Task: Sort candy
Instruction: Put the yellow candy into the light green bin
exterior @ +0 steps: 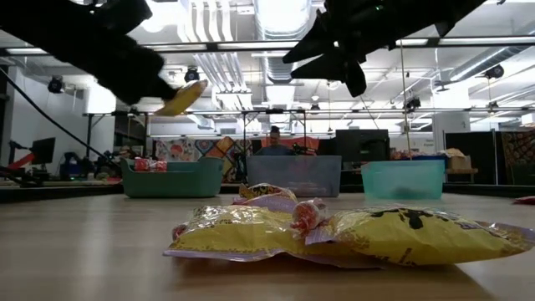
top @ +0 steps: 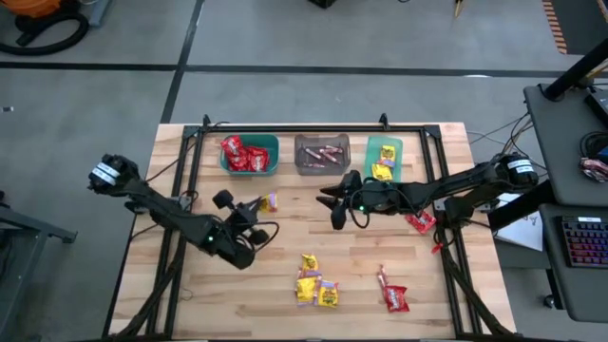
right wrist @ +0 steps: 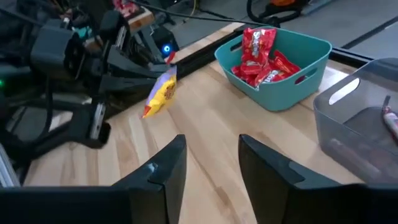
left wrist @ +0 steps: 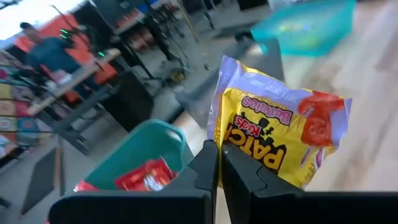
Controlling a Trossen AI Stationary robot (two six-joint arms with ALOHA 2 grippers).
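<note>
My left gripper (top: pixel 256 205) (left wrist: pixel 220 167) is shut on a yellow candy packet (top: pixel 271 201) (left wrist: pixel 280 134), above the table just in front of the teal bin (top: pixel 250 155) of red packets. My right gripper (top: pixel 331 204) (right wrist: pixel 210 158) hangs open and empty in front of the grey bin (top: pixel 321 155), which holds pinkish sticks. The green bin (top: pixel 384 159) holds yellow packets. Loose yellow packets (top: pixel 313 285) and red packets (top: pixel 392 296) lie flat near the table's near edge. Another red packet (top: pixel 421 221) lies under the right arm. My left gripper pinches the yellow packet between its two fingers (left wrist: pixel 205 171) at one edge (left wrist: pixel 231 149). The fingers reach in from the table's left. The packet is lifted clear of the table and sticks out past the fingertips, tilted (exterior: pixel 180 98).
The three bins stand in a row along the far edge, inside a dark frame (top: pixel 313 126) that runs around the table. Bare wood (top: pixel 285 242) shows between the two grippers and the loose candy. In the low view a person (exterior: pixel 274 142) sits beyond the table.
</note>
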